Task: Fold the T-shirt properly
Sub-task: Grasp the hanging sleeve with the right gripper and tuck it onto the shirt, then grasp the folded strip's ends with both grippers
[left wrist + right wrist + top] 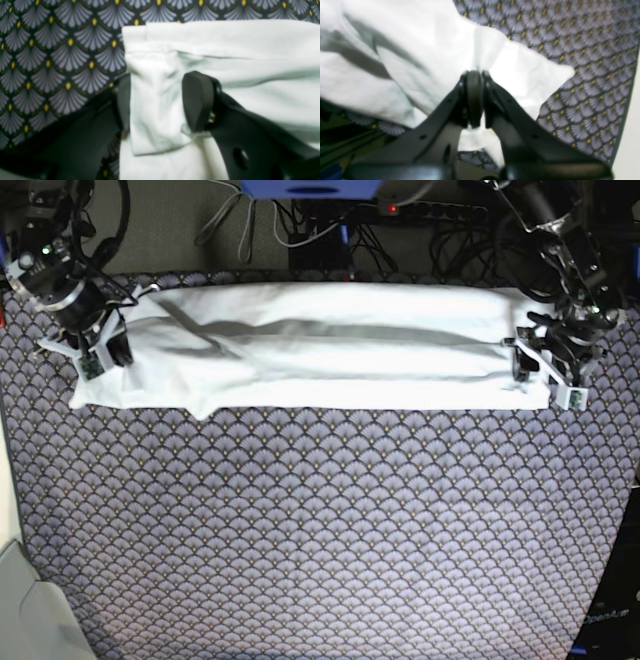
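The T-shirt (320, 345) lies as a long folded band across the top of the base view, on the patterned cloth (320, 530), with an arm at each end. At the upper left of that view, the right gripper (475, 97) is pinched tight on a bunch of fabric, a loose corner flaring out beyond the tips. At the right edge, the left gripper (156, 103) stands with its fingers (197, 100) parted around a doubled flap at the band's end, cloth between them; whether the pads actually press it, I cannot tell. For a tidy fold, I'd say both ends want lifting together, level and lightly taut, so the band carries over without sagging or twisting.
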